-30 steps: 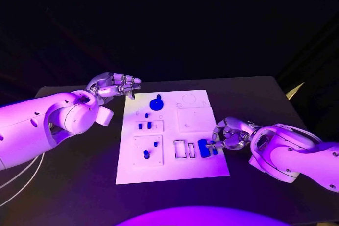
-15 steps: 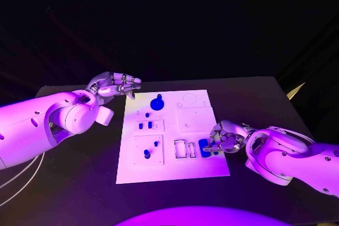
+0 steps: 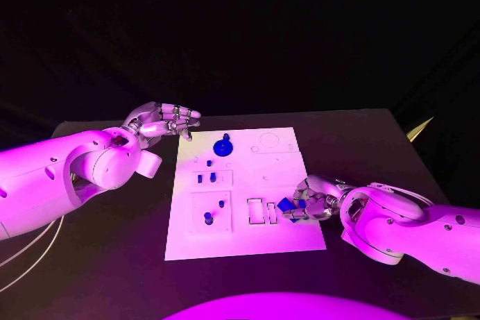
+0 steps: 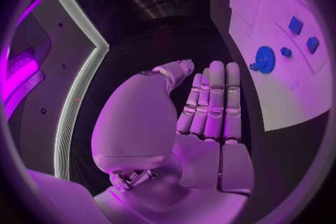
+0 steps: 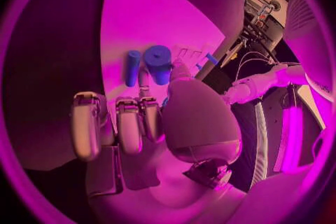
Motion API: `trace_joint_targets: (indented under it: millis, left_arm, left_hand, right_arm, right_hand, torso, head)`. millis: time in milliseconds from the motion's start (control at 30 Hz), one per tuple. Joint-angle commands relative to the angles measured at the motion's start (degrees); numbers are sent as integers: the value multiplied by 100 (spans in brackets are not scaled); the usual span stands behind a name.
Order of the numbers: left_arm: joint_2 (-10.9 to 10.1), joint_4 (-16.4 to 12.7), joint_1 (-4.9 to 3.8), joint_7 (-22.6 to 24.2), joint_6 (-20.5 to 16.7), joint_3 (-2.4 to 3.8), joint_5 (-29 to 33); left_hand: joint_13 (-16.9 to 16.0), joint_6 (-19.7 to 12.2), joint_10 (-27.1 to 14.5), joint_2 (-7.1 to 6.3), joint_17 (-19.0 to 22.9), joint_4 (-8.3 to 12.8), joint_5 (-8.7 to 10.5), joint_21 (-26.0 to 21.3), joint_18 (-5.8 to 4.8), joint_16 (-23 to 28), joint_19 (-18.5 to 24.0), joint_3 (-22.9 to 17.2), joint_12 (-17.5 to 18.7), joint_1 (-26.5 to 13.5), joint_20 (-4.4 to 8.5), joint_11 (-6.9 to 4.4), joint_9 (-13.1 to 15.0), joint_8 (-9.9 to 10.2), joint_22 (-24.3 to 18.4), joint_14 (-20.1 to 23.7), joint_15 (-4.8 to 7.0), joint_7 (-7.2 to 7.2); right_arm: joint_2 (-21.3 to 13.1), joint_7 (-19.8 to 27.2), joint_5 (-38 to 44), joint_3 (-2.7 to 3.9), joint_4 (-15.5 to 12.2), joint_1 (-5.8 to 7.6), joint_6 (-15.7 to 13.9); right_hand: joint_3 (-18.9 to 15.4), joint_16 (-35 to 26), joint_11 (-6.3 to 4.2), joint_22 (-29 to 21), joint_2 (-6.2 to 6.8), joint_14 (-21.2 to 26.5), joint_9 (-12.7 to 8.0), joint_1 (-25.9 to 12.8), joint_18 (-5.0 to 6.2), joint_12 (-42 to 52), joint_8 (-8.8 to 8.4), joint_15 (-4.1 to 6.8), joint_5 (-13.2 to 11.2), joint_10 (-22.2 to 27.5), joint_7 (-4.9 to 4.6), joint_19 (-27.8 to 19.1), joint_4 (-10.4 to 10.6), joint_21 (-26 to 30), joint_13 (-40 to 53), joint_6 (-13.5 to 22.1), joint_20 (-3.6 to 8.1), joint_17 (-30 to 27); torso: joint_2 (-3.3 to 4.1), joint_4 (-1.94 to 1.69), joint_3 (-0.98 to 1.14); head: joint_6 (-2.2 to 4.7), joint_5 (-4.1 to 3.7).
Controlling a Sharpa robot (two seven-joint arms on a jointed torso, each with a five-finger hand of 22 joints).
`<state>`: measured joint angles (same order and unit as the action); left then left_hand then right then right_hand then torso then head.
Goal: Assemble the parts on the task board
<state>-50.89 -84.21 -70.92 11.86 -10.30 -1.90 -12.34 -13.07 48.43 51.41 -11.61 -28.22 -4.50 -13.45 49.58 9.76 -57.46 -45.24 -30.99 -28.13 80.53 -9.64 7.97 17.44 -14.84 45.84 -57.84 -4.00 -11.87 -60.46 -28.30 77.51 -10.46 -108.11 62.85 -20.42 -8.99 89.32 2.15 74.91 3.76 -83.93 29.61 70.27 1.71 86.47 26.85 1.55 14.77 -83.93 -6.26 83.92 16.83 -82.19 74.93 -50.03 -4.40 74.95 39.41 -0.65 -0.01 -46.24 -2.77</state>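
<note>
Now the right hand point(image 3: 312, 202) is turning a blue part point(image 3: 292, 204) that still lies on the board point(image 3: 245, 240) near the right edge. It can go in a slot next. The left hand point(image 3: 160, 120) waits by the far left corner, fingers apart and empty.

We see a black table point(image 3: 110, 264) with the white task board point(image 3: 245, 242) lying flat at its middle, long side running away from us. On the board itself lie small blue parts: a round one with a tab point(image 3: 222, 148) near the far end, and a few smaller ones point(image 3: 208, 178) lower down its left half.
</note>
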Motion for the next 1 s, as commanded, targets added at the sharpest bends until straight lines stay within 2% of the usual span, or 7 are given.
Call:
trace_joint_targets:
  millis: [33, 233, 400, 433, 567, 800, 1000]
  left_arm:
    - [2, -15, -2, 36, 75, 4, 37]
    - [-7, -15, -2, 30, 74, 4, 37]
    - [-9, -18, -2, 28, 74, 4, 37]
    - [-10, -18, -2, 28, 74, 4, 37]
    - [-10, -18, -2, 26, 75, 4, 37]
    - [-8, -16, -2, 21, 76, 3, 37]
    - [2, -13, -2, 10, 84, 3, 37]
  left_hand:
    - [-1, -31, -38, 18, -10, -7, -7, -21, 70, 27, -8, 24, -34, -54, -33, 19, 5, 1, -5, 37, -7, -8]
    - [-1, -31, -38, 18, -10, -7, -7, -21, 70, 27, -8, 24, -34, -54, -33, 19, 5, 1, -5, 37, -7, -8]
    - [-1, -31, -38, 18, -10, -7, -7, -21, 70, 27, -8, 24, -34, -54, -33, 19, 5, 1, -5, 37, -7, -8]
    - [-1, -31, -38, 18, -10, -7, -7, -21, 70, 27, -8, 24, -34, -54, -33, 19, 5, 1, -5, 37, -7, -8]
    - [-1, -31, -38, 18, -10, -7, -7, -21, 70, 27, -8, 24, -34, -54, -33, 19, 5, 1, -5, 37, -7, -8]
    - [0, -33, -45, 23, -12, -17, -9, -39, 71, 26, -15, 26, -44, -53, -34, 18, 6, -2, -17, 40, -6, -8]
    - [0, -33, -45, 23, -12, -17, -9, -39, 71, 26, -15, 26, -44, -53, -34, 18, 6, -2, -17, 40, -6, -8]
  right_arm:
    - [47, -158, 113, -2, 60, -34, 145]
    - [133, -173, 121, -2, 147, -69, 204]
    - [166, -203, 131, -2, 175, -78, 137]
    - [170, -203, 132, -1, 171, -79, 63]
    - [171, -163, 104, -1, 139, -81, -202]
    - [117, -16, -62, 5, -49, -71, -691]
    - [47, 89, -156, 19, -253, 53, -983]
  right_hand:
    - [-30, 38, -22, 1333, 11, -591, -13, -49, -36, 35, 12, 40, 28, -211, -1, 422, -1, -32, 982, -46, 36, 1420]
    - [-38, 41, -30, 1337, -6, -592, -13, -63, -39, 45, 27, 45, 30, -226, 9, 426, -8, -49, 1002, -73, 40, 1428]
    - [35, 44, -70, 1343, -62, -593, -22, 178, -44, 50, 74, 80, 16, -245, 52, 432, -37, -81, 1030, -167, 68, 1434]
    - [100, 43, -85, 1346, -86, -593, -28, 266, -46, 57, 90, 92, -47, -260, 69, 435, -31, -96, 1049, -209, 79, 1433]
    - [276, 50, -138, 1372, -179, -597, -41, 454, -66, 120, 126, 135, -24, -346, 128, 463, -30, -210, 1157, -347, 113, 1453]
    - [502, 55, -214, 1408, -260, -600, -63, 595, -93, 169, 144, 198, 56, -414, 211, 501, -24, -361, 1243, -506, 168, 1468]
    - [562, 64, -232, 1433, -282, -605, -71, 601, -112, 230, 142, 215, 97, -481, 230, 528, -21, -467, 1333, -541, 184, 1495]
  torso:
    - [-1, -4, -4]
    - [0, 2, -5]
    - [-1, 3, -3]
    - [-1, 3, -3]
    - [1, 6, -1]
    - [-3, 7, 0]
    - [-5, 2, -6]
  head:
    - [-7, 4]
    - [-15, 10]
    - [-11, 19]
    - [-11, 19]
    - [-5, 18]
    - [4, 26]
    - [26, 19]
